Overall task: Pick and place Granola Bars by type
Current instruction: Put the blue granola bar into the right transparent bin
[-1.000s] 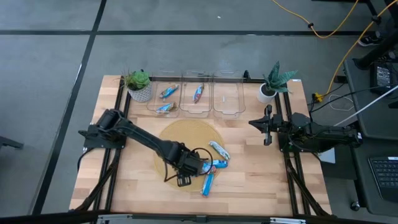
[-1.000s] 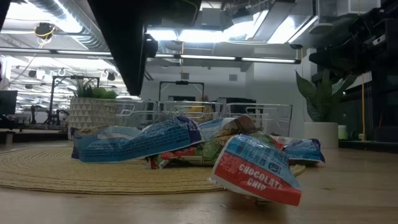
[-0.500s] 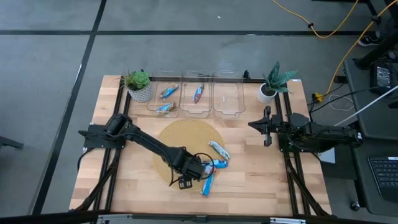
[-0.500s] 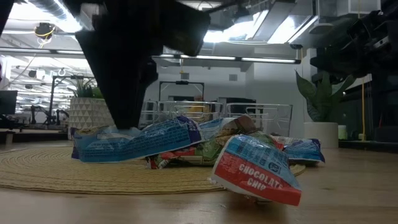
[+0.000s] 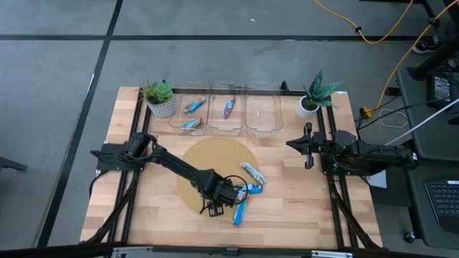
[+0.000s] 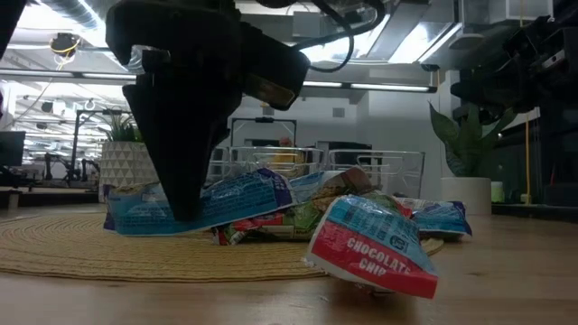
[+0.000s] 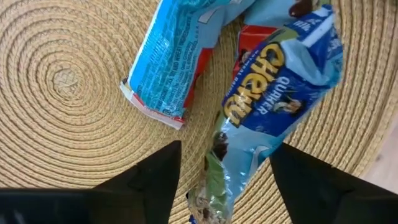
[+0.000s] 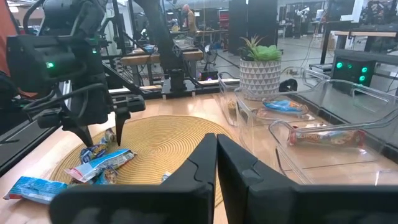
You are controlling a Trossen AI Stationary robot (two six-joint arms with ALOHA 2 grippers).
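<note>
2 fingers of the left gripper (image 7: 224, 180) sit spread wide around a blue granola bar (image 7: 273, 93) on the woven mat (image 7: 68, 93), gripping nothing yet. Looks like the grab step; next it should close and lift. Right gripper (image 5: 309, 145), beside the mat, is closed and empty.

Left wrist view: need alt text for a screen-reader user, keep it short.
The left gripper hangs open straight above a blue Quaker Chewy granola bar, one dark finger on each side of the bar's end. A second blue bar with red trim lies beside it, both on a round woven mat.
</note>
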